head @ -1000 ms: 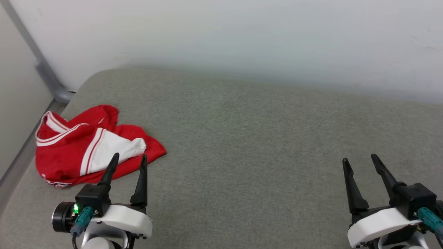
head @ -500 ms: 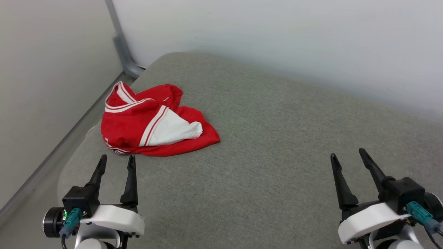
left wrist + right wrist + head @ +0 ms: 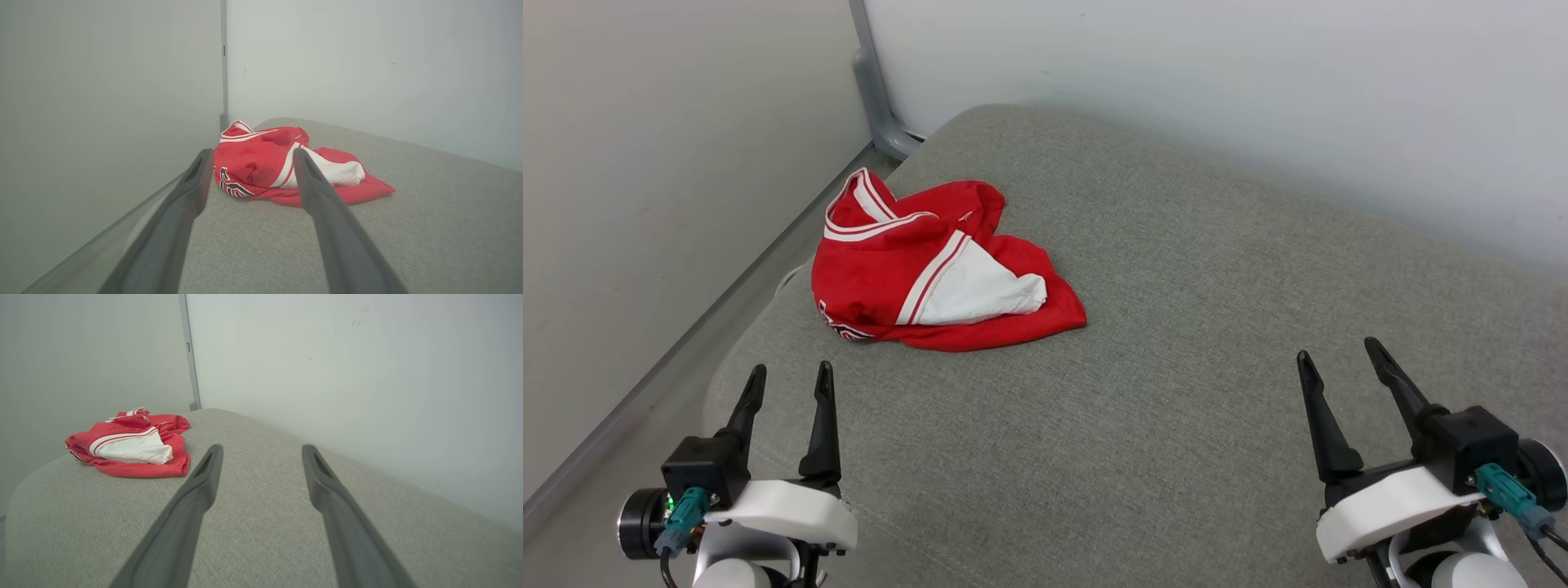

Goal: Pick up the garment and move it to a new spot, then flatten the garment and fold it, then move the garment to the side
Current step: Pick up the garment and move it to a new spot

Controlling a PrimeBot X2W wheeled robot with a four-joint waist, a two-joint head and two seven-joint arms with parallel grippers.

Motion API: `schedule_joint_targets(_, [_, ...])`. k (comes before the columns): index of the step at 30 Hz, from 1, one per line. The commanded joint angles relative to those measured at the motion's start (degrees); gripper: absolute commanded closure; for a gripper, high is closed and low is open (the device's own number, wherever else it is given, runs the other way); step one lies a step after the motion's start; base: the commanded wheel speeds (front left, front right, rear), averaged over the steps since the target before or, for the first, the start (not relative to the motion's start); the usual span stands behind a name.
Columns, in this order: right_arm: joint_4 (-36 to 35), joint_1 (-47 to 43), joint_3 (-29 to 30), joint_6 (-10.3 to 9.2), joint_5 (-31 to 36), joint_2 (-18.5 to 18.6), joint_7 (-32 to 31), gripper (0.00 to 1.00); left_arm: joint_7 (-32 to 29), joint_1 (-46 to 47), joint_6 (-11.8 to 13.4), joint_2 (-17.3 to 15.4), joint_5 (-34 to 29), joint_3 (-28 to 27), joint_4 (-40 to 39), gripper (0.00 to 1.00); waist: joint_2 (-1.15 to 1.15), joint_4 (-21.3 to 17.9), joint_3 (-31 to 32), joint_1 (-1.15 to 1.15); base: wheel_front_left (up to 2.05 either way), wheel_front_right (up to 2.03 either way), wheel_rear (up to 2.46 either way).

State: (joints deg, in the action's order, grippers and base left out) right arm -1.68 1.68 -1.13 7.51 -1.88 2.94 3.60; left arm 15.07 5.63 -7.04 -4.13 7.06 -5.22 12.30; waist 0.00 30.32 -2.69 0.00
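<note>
Found the garment (image 3: 939, 269) crumpled in a heap near the far left corner of the grey cushion (image 3: 1176, 392), ahead of the left gripper (image 3: 791, 367) at the cushion's near left edge and apart from it, jaws spread wide and empty, and well apart from the right gripper (image 3: 1337, 349) over the cushion's near right part, likewise wide and empty. Can make out a scrap of black-and-white lettering (image 3: 229, 185) on the fold nearest the cushion's left edge, too bunched to read. Plenty of bare fabric across the cushion's middle and right, but a drop at its left edge just beside the heap and a pale wall (image 3: 1217, 98) along its far edge
</note>
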Motion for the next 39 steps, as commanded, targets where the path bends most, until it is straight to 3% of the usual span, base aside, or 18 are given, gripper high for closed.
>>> schedule_joint_targets(1, [-0.3, 1.1, -0.1, -0.04, 0.2, -0.1, 0.2, 0.0, 0.2, 1.2, -0.1, 0.1, 0.2, -0.2, 0.2, 0.0, 0.0, -0.1, -0.6, 0.0, 0.0, 0.0, 0.0])
schedule_joint_targets(11, [-3.7, 5.6, -2.0, -0.04, 1.8, 1.6, -2.4, 0.0, 0.0, 11.6, -0.4, -2.2, 3.7, 0.0, 5.9, 0.0, 0.0, -3.4, -7.0, 0.0, 0.0, 0.0, 0.0])
schedule_joint_targets(16, [-6.3, 8.1, -2.4, -0.04, 2.5, 3.0, -4.5, 0.0, -4.7, 21.4, -0.5, -6.2, 8.5, 1.5, 11.5, 0.0, 0.0, -6.3, -12.3, 0.0, 0.0, 0.0, 0.0])
schedule_joint_targets(27, [-10.1, 13.0, -1.4, -0.04, 5.4, 3.8, -5.9, 0.0, -26.5, 38.1, -0.4, -21.8, 29.9, 13.5, 20.7, 0.0, 0.0, -13.1, -23.8, 0.0, 0.0, 0.0, 0.0])
schedule_joint_targets(28, [-10.1, 13.0, -1.4, -0.04, 5.4, 3.8, -5.9, 0.0, -26.5, 38.1, -0.4, -21.8, 29.9, 13.5, 20.7, 0.0, 0.0, -13.1, -23.8, 0.0, 0.0, 0.0, 0.0])
schedule_joint_targets(34, [-11.1, 14.5, -1.4, -0.04, 5.9, 3.7, -5.7, 0.0, -39.8, 40.8, -0.4, -27.5, 39.8, 17.3, 24.3, 0.0, 0.0, -15.3, -28.0, 0.0, 0.0, 0.0, 0.0])
schedule_joint_targets(39, [-11.2, 15.3, -1.5, -0.04, 6.1, 3.8, -5.4, 0.0, -49.5, 41.3, -0.4, -28.9, 44.5, 19.7, 29.4, 0.0, 0.0, -16.2, -29.8, 0.0, 0.0, 0.0, 0.0])
